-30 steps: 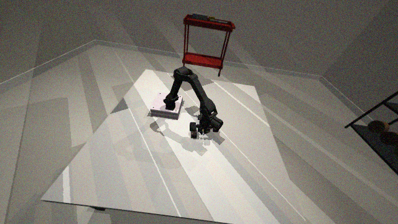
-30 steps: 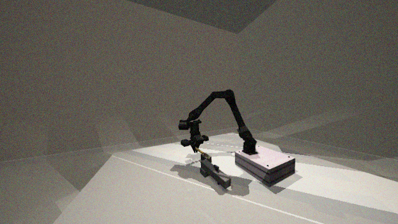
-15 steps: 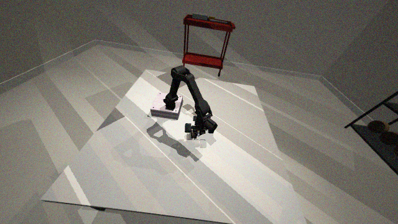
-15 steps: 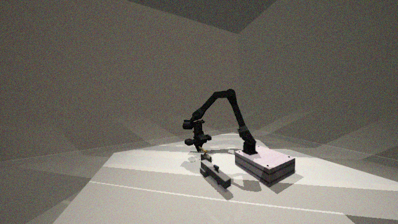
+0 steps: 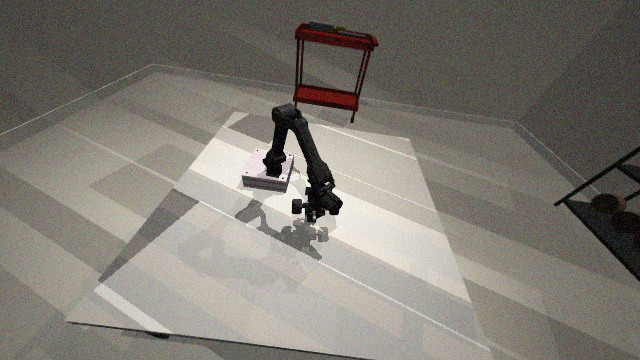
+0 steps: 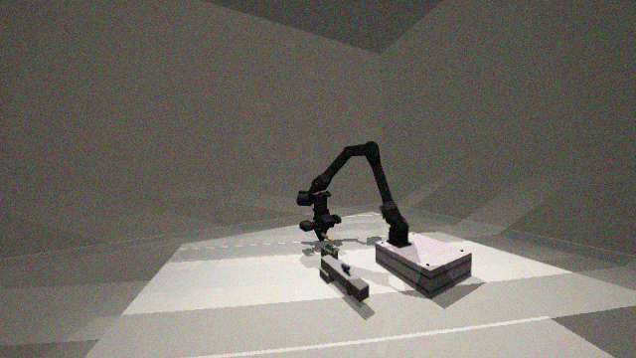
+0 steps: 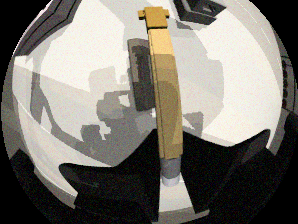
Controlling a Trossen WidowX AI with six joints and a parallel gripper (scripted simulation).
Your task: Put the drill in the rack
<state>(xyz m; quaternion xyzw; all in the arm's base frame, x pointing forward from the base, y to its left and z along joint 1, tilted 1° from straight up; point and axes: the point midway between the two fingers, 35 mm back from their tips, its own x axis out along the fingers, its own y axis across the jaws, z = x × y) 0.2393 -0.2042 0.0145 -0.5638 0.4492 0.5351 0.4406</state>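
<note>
Grasps the drill in the clenched gripper, pinching it at the grey near end, with the tan shaft running straight away from the fingers to a short crossbar at the far tip. Hangs above the desk near its middle, off the surface, slanting down and forward in the exterior view.

In the wrist view, just left of the shaft and apart from it: a dark grey block, lying roughly parallel to the drill's long axis. Looks like the same long grey block seen in the exterior view directly below and in front of the gripper, reaching toward the near edge of the desk, with a small dark nub, probably the key, on its top. Cannot tell which part of that block serves as the rack.

Turns, for the coming move, on this: block to the left of and beneath the held drill, long axes nearly matched, so calls for a small sideways shift and a lowering rather than a turn.

Further left, toward the far-left corner of the desk in the top view: the arm's pale base. Off the desk: a red cart past the far edge, a dark shelf past the right edge.

Shows no brand, label or legible writing anywhere.
</note>
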